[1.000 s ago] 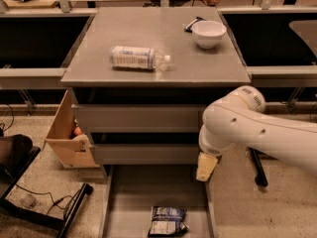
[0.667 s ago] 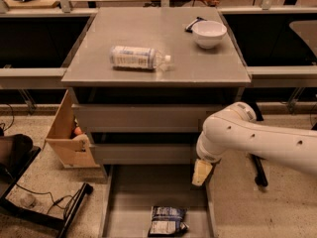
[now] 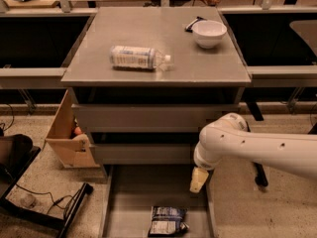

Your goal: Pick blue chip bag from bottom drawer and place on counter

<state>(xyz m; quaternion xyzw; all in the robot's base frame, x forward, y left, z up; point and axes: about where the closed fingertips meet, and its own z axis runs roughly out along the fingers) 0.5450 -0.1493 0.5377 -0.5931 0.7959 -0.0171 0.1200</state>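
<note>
Here's the bottom drawer, pulled right out below the front edge of the desk, its grey floor in plain view. And there's the blue chip bag, lying flat on that floor, a little right of the middle, at the end of the drawer farthest from the desk's front edge. Nothing is touching it.

The white arm reaches in from the right, elbow rounded, under the desk's front right corner. The end effector hangs from it, pointing down, just over the drawer's right wall. It sits above and to the right of the bag, clearly apart from it. Wide or narrow? From this angle I can't tell. It's holding nothing that I can see.

Up on the desk, a clear water bottle lies on its side near the front edge, left of centre, cap pointing right. A white bowl stands toward the far right corner, with a small dark item just behind it.

The two upper drawers are closed. A cardboard box sits on the floor by the desk's left side.
</note>
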